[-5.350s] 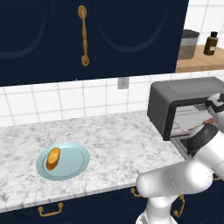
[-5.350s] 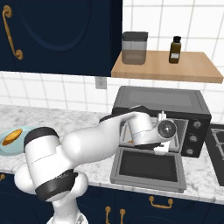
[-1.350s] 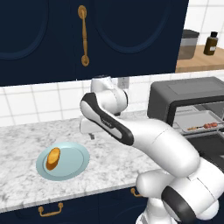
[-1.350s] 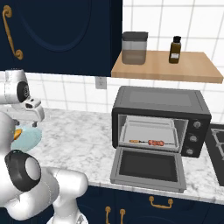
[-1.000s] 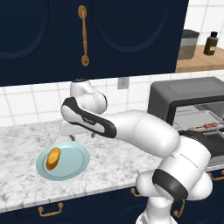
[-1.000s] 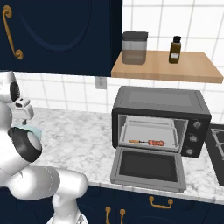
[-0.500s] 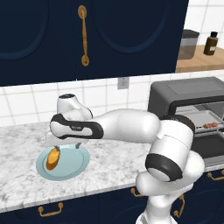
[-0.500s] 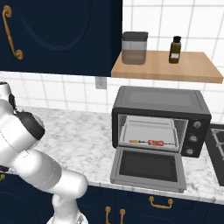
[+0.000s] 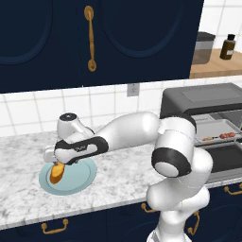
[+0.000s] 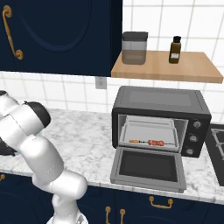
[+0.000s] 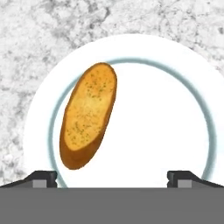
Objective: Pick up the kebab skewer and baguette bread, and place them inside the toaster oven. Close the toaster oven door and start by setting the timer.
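1. My gripper hung spread wide above the plate, holding nothing; its two dark fingertips showed at the bottom of the hand view, one on each side, and neither touched the bread.
2. One baguette bread lay on that plate, tilted across its left half in the hand view, with its lower end close to my left fingertip. In the left base view the baguette bread sat at the left edge of the light blue plate, directly under my hand.
3. There was one plate, resting on the marble counter, well apart from the oven.
4. My arm reached far out to the left over the counter, stretched low and nearly level from the elbow, with the hand bent down at the wrist over the plate.
5. One toaster oven stood on the counter to the right, and the toaster oven door was dropped fully open and lay flat in front of it.
6. One kebab skewer lay inside the oven on the tray, lengthways across the opening; the left base view caught the same kebab skewer.
7. I counted three knobs in a column on the oven's right side.
8. On the wooden shelf above stood one dark-lidded canister and one brown bottle; I could read no writing on either, nor on the oven.
9. One wall outlet sat in the white tile.
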Robot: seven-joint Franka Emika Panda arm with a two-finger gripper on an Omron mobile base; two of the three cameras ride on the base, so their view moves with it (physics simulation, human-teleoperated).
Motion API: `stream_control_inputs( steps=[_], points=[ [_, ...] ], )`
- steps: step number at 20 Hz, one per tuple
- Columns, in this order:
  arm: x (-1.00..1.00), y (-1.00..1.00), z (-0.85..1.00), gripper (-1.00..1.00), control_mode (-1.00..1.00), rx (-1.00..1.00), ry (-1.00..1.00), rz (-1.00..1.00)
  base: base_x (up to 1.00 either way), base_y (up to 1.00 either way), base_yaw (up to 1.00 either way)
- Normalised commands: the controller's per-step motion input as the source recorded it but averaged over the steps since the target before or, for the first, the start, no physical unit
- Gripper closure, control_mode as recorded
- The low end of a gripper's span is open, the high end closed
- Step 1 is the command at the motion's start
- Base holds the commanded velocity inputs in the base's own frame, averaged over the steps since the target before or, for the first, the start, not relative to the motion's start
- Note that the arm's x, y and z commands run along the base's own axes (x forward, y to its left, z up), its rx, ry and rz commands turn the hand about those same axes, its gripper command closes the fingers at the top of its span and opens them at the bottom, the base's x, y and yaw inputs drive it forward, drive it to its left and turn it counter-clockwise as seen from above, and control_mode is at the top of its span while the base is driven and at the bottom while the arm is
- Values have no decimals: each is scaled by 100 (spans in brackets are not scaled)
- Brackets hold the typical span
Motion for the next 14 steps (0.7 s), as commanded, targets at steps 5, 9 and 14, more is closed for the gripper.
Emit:
stream_control_inputs(
  steps=[5,9,14],
  points=[
    [13,40,-4,-100,-100,0,0,0,0,0,0],
    [2,9,-26,-100,-100,0,0,0,0,0,0],
    [4,7,-33,-100,-100,0,0,0,0,0,0]
  ],
)
